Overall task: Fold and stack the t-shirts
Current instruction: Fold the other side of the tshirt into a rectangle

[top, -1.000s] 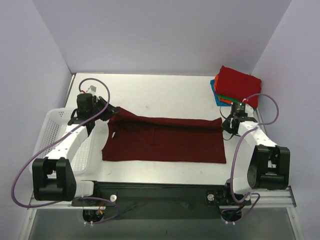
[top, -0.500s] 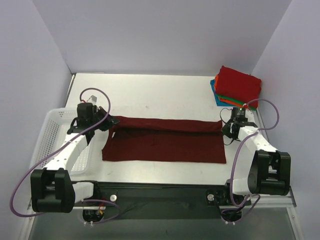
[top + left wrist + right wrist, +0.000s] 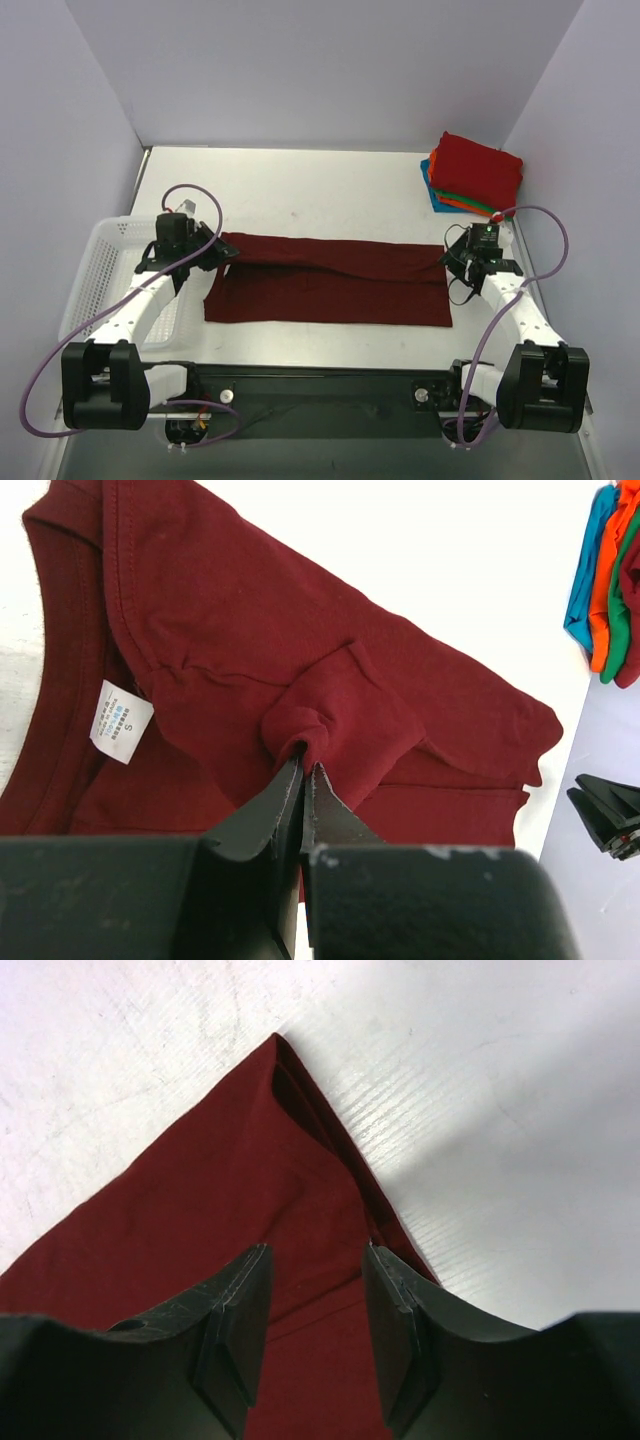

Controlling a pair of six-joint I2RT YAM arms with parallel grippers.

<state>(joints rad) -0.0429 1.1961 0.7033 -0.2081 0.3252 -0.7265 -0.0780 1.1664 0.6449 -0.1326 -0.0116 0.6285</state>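
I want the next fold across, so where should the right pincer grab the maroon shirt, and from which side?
Probably take the maroon shirt at its right end, by the layered far corner, coming down from above. It lies flat, so only the stacked edges there give the open right pincer a lip. The left pincer holds cloth at the collar end.

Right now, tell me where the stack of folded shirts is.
In the top external view, the stack of folded shirts sits at the far right corner of the table, beyond the right gripper and the maroon shirt.
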